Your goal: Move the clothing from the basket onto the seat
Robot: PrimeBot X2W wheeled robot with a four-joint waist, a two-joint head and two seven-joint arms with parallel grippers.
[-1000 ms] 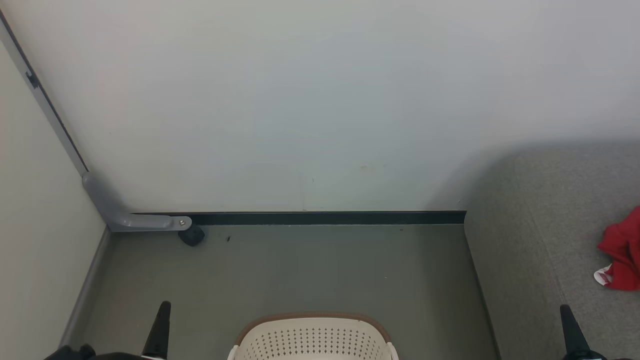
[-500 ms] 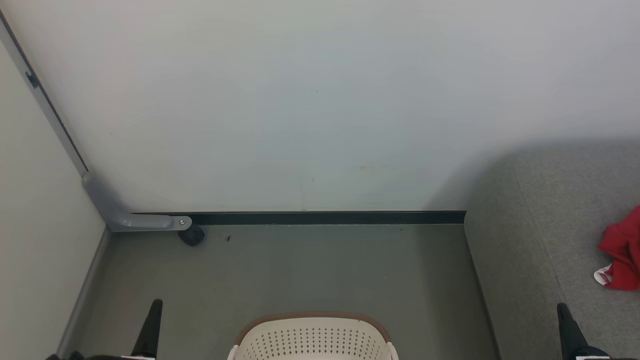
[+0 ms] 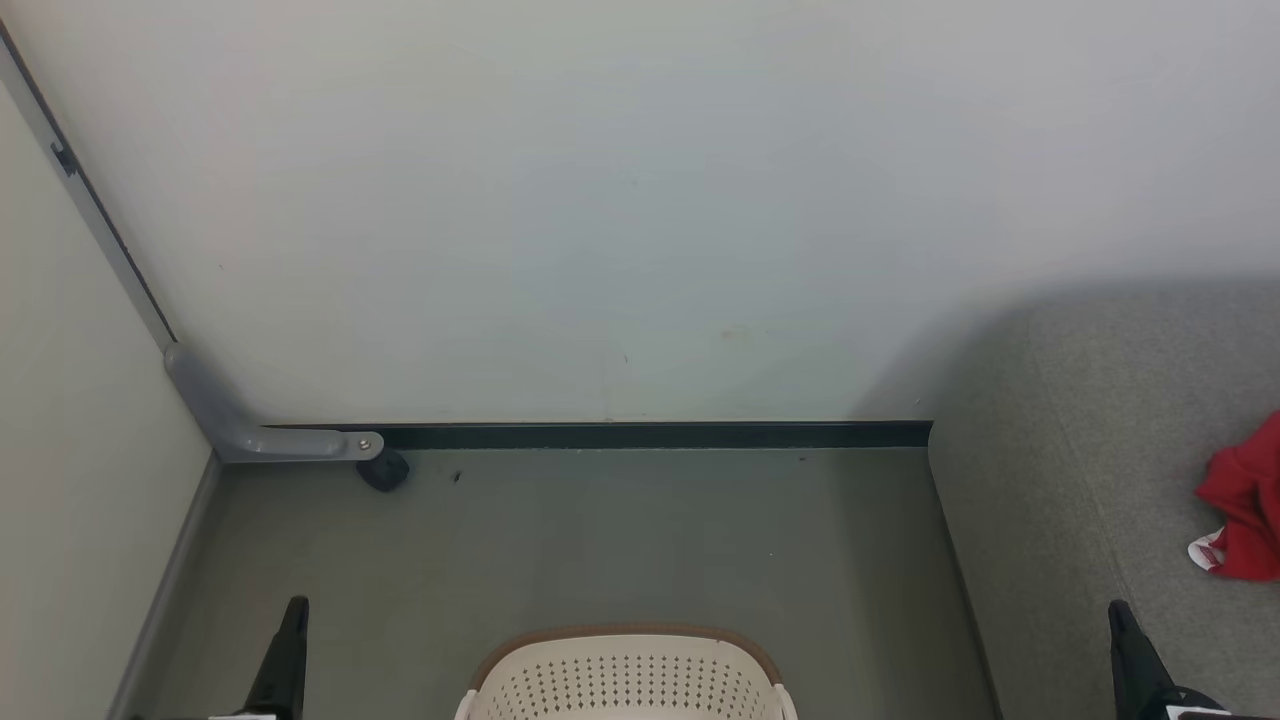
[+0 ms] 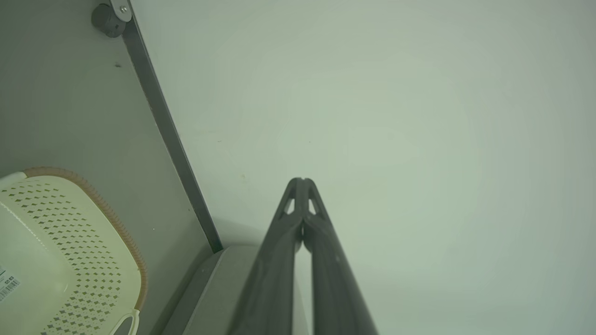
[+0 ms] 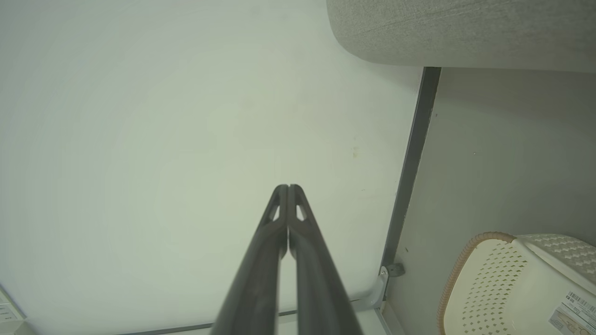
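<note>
Here's the left claw [image 3: 296, 604], clenched tight with nothing between its fingers, and the right claw [image 3: 1115, 608] is just the same: pinched together, empty. Both point up toward the pale wall [image 3: 640, 200], and the basket [image 3: 625, 680] sits on the floor [image 3: 600, 540] right between them. That reads as a parked pose, since neither has a load. The clothing [image 3: 1240, 505], a red heap with a white edge, lies just beyond the right claw's tip and a little to its outer side. It rests on the grey seat [image 3: 1080, 480], exactly where the job wants it. From the wrist views, the part of the basket's inside that shows is bare plastic and a label, so I judge it may be emptied. Its near end is cut off, though.
</note>
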